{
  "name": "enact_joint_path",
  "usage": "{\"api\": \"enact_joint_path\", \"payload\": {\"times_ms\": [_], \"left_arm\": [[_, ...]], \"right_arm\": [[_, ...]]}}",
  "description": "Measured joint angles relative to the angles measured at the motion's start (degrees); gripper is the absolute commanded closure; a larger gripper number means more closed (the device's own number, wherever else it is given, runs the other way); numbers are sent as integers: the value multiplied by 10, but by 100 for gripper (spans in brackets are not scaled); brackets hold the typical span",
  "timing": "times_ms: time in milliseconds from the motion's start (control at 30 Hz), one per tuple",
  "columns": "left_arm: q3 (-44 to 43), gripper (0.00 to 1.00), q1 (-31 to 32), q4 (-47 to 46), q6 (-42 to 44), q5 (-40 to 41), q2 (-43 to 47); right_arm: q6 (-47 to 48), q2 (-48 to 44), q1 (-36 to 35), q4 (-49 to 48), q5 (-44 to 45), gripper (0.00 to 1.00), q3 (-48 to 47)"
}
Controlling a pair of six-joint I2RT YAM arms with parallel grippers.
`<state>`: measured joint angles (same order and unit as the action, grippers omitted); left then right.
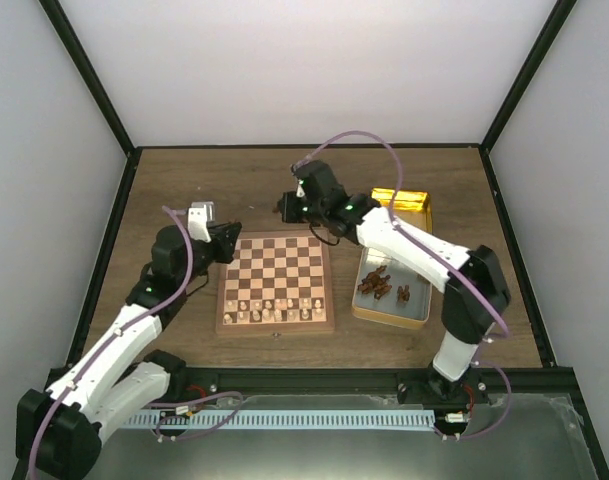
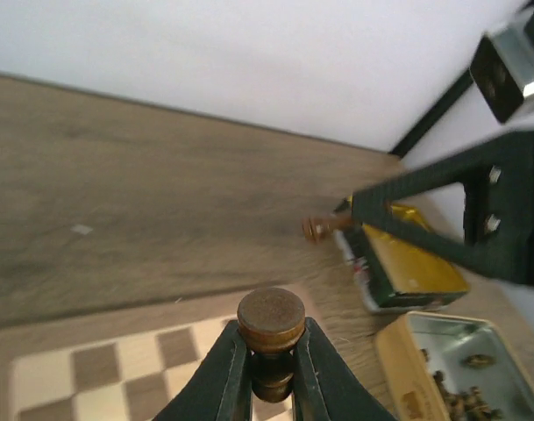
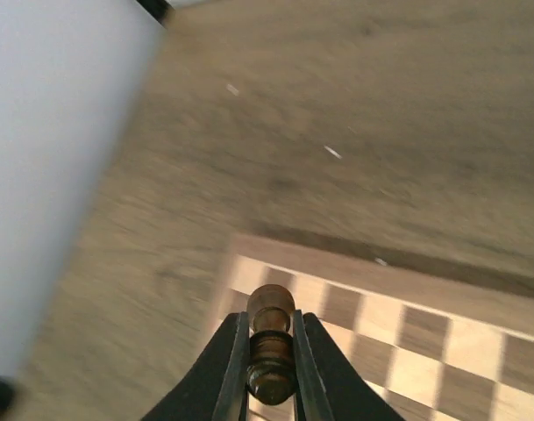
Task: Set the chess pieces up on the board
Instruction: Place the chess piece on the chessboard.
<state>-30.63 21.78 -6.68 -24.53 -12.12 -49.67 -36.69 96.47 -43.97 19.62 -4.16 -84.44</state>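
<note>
The pale cream wooden chessmen (image 1: 274, 310) stand in the two ranks along the 6 o'clock edge of the square wooden chessboard with light and dark brown checks (image 1: 276, 262), so that side looks finished. The two ranks at the 12 o'clock edge show bare squares, and I can see none of the tiny dark brown wooden chess pieces (image 1: 376, 283) standing on them. By this reckoning the dark side is barely begun.

Most of the dark pieces lie in a loose heap in the shallow open metal tin (image 1: 396, 312) at 3 o'clock of the board. Its gold rectangular lid (image 1: 402, 199) lies beyond it, toward 1 o'clock.

Two pieces are in hand. The left tool (image 2: 271, 340) is closed on one dark piece (image 2: 271, 317), its round base facing the wrist camera, over the board's 11 o'clock corner. The right tool (image 3: 271, 323) is clamped on another dark piece (image 3: 271, 303), just off the 12 o'clock edge, over the brown wood-grain bench (image 1: 184, 180). Both need setting upright on the far ranks, and the rest of the heap must follow one by one.

No brand, label or writing can be read. A reddish mark on the tin's wall in the left wrist view is too blurred to make out.
</note>
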Motion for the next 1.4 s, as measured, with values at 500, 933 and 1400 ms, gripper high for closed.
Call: {"api": "enact_joint_path", "payload": {"times_ms": [500,933,1400], "left_arm": [[-147,96,-5,253,25,156,-23],[-170,96,-9,257,53,186,-34],[-169,96,-12,252,56,187,-36]], "right_arm": [[89,187,-67,132,102,95,-74],[119,247,-69,189,115,84,-144],[125,267,-69,209,88,59,-193]]}}
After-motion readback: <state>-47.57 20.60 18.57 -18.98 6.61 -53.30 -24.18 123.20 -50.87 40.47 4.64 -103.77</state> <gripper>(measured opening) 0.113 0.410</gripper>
